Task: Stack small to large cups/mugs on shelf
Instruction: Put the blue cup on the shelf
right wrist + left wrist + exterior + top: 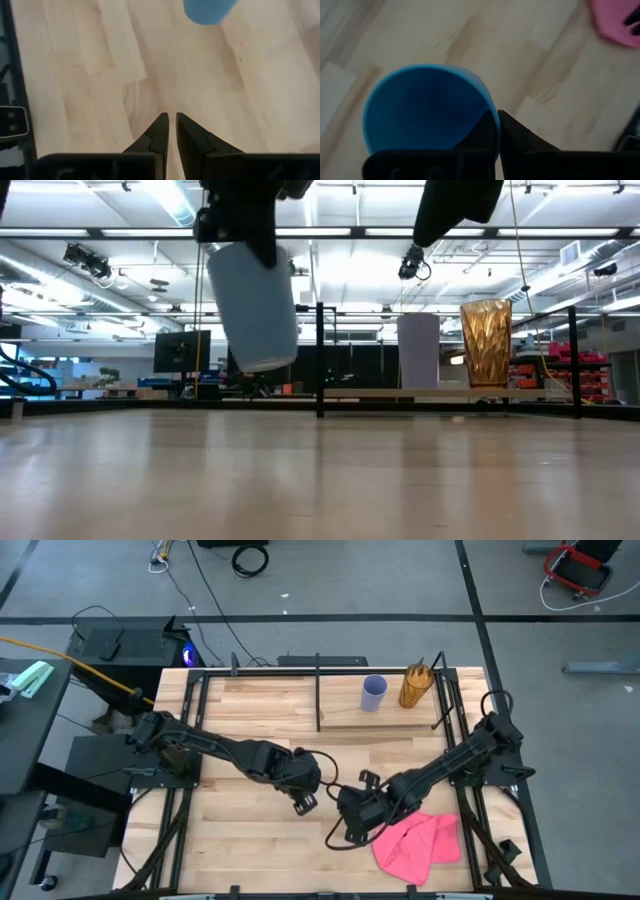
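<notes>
While the left gripper (pixel 497 145) holds the blue cup (pixel 427 112) by its rim, above mid-table:
Right gripper (pixel 171 131): slightly open, empty, near the pink cloth (pixel 418 843).
Shelf (pixel 345 718): far side, with lavender cup (pixel 373 693) and amber cup (pixel 415 686) to the right.
Advice: keep the cup level and approach the lavender cup from above.

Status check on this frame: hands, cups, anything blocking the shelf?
Left hand shut on blue cup, lifted off table. Right hand slightly open, empty, by pink cloth. Lavender cup, amber cup on shelf. Path clear.
</notes>
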